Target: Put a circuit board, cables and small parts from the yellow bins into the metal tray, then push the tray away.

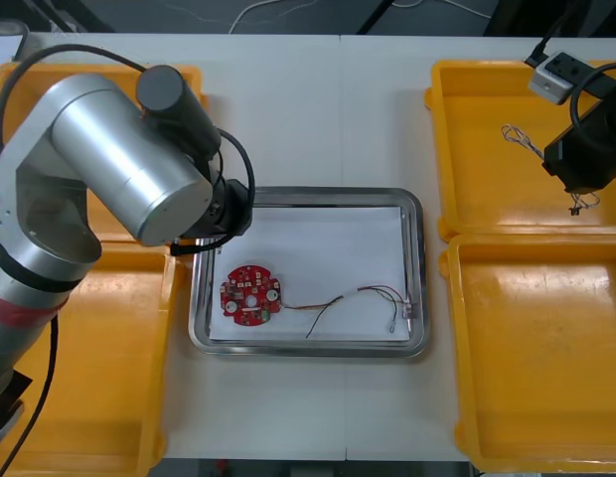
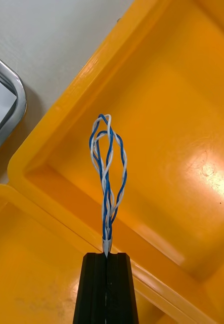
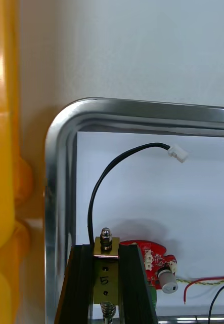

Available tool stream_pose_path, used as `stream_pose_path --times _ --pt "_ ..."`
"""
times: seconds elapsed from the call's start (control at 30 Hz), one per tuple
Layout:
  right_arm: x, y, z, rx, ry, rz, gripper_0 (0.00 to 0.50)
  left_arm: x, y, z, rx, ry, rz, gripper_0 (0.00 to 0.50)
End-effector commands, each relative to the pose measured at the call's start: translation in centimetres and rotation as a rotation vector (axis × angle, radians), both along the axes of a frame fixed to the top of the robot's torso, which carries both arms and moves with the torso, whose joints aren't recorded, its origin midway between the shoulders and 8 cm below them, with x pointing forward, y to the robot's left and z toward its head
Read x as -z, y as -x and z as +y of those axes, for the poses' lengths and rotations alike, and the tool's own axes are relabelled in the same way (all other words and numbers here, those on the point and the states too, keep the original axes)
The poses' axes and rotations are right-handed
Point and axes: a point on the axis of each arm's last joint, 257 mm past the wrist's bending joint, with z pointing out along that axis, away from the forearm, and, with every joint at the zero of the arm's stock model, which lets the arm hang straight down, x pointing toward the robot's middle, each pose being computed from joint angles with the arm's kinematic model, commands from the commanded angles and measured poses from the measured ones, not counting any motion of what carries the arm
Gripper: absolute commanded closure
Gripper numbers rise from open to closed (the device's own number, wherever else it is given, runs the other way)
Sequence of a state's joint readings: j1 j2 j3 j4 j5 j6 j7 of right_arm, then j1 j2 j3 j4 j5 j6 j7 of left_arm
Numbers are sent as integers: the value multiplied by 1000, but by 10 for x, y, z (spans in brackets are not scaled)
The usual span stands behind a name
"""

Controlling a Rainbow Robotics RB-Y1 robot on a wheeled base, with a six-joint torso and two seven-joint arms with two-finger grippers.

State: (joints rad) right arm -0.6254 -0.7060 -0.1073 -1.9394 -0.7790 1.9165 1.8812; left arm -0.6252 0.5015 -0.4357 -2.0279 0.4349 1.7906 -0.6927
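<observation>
My right gripper (image 2: 106, 255) is shut on a twisted blue and white cable (image 2: 107, 172), whose loop sticks out past the fingertips. It hangs over the far right yellow bin (image 1: 487, 199); the right gripper (image 1: 581, 187) sits near that bin's right side. My left gripper (image 3: 105, 253) is over the far-left corner of the metal tray (image 3: 61, 131). It is shut on a small metal part (image 3: 105, 247), and a black cable (image 3: 99, 187) with a white plug arches up beside it. On the white tray floor lie a round red circuit board (image 1: 250, 294) and a red and yellow cable (image 1: 358, 296).
The near right bin (image 1: 546, 368) is bare. Two yellow bins (image 1: 99, 378) at the left lie partly under my left arm. The tray rim (image 1: 419, 268) nearly touches the right bins.
</observation>
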Motion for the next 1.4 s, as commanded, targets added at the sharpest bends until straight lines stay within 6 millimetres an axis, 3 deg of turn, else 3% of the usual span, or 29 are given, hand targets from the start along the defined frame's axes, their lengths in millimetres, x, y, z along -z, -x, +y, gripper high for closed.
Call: stream_pose_path --times 0.03,0.37,1.0,1.4 --pt "-22 1 -22 67 7 -50 500 1 -13 -29 90 -46 -48 500" --pt "-22 1 -25 86 1 -50 500 27 -22 -32 133 -114 -40 500" --pt "-21 2 -20 76 -11 -45 500 38 -49 -32 131 -137 -91 500" --pt "-20 4 -14 57 -23 -36 500 44 -48 -28 127 -154 -92 500"
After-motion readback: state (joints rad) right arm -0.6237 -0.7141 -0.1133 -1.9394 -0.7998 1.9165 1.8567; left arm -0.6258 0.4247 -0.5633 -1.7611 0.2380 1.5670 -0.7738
